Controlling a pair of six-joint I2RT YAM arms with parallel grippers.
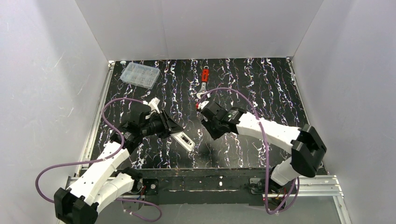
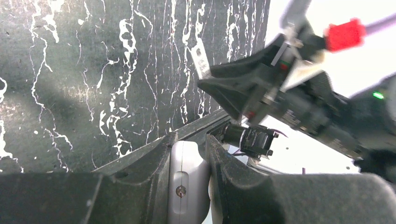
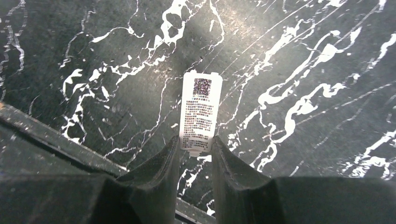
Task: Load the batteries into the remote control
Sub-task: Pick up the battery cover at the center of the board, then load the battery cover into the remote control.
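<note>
My left gripper (image 1: 175, 132) is shut on the slim white remote control (image 1: 184, 141), which sticks out toward the table's middle, low over the mat. In the left wrist view the remote (image 2: 187, 177) sits clamped between both fingers (image 2: 154, 168), its seam and a screw facing the camera. My right gripper (image 1: 207, 122) is close by on the right. In the right wrist view its tips (image 3: 196, 142) pinch the near end of a small loose white piece (image 3: 200, 107) with a printed label, over the mat. No batteries are in view.
A clear plastic compartment box (image 1: 139, 74) lies at the back left. A red-handled wrench (image 1: 204, 79) lies at the back centre. The black marbled mat (image 1: 261, 93) covers the table, with white walls around. The right gripper (image 2: 261, 88) fills the left wrist view's upper right.
</note>
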